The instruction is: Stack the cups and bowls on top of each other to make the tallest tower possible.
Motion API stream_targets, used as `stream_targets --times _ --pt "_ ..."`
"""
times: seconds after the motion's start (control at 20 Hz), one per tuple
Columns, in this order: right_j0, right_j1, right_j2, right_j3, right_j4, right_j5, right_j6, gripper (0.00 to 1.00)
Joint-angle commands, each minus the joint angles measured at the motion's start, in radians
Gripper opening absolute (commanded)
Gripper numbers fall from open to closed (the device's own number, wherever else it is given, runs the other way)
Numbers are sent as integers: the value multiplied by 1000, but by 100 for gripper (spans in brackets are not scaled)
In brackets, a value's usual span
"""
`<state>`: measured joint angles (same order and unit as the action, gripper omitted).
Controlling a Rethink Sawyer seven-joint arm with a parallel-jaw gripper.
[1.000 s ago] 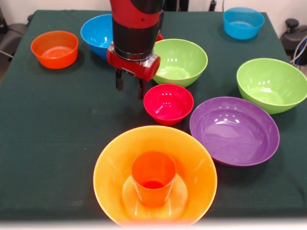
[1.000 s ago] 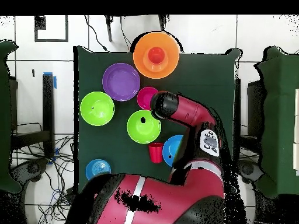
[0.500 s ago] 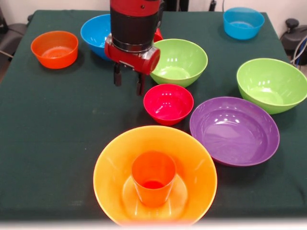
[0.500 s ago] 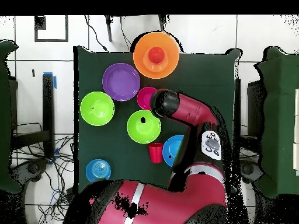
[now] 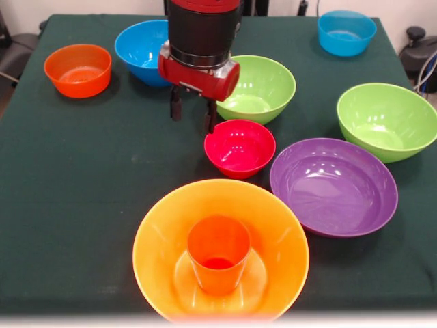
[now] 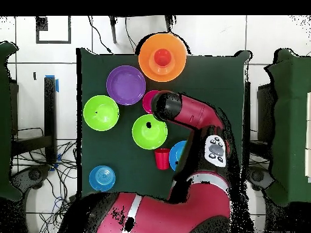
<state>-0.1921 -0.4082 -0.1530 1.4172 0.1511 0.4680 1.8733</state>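
Observation:
My gripper [image 5: 193,116] hangs open and empty just above the cloth, its fingers apart. It sits beside the far left rim of the small crimson bowl [image 5: 239,147]. At the near edge the big orange bowl [image 5: 276,232] holds the orange cup [image 5: 218,253] upright. In the overhead view the arm's wrist covers part of the crimson bowl [image 6: 147,100]. The red cup [image 6: 161,159] stands by a blue bowl [image 6: 178,155] and is hidden behind the arm in the front view.
A wide purple bowl [image 5: 333,186] lies right of the crimson one. Two lime green bowls [image 5: 256,87] [image 5: 387,119] sit behind it. Blue bowls [image 5: 140,42] [image 5: 346,32] and a small orange bowl [image 5: 77,70] line the far side.
The gripper has shifted right in the front view, closer to the crimson bowl, staying open. No bowl or cup has moved.

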Motion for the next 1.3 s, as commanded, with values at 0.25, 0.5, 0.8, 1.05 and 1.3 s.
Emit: stream_targets --times 0.25,0.5,0.8,1.05,1.3 --pt "22 47 121 23 -26 60 49 100" --pt "7 82 127 9 -32 26 43 100" --pt "-15 126 141 -10 -40 -12 27 100" --pt "3 158 117 -47 -47 -9 36 100" --pt "13 173 106 -66 -46 -4 42 100"
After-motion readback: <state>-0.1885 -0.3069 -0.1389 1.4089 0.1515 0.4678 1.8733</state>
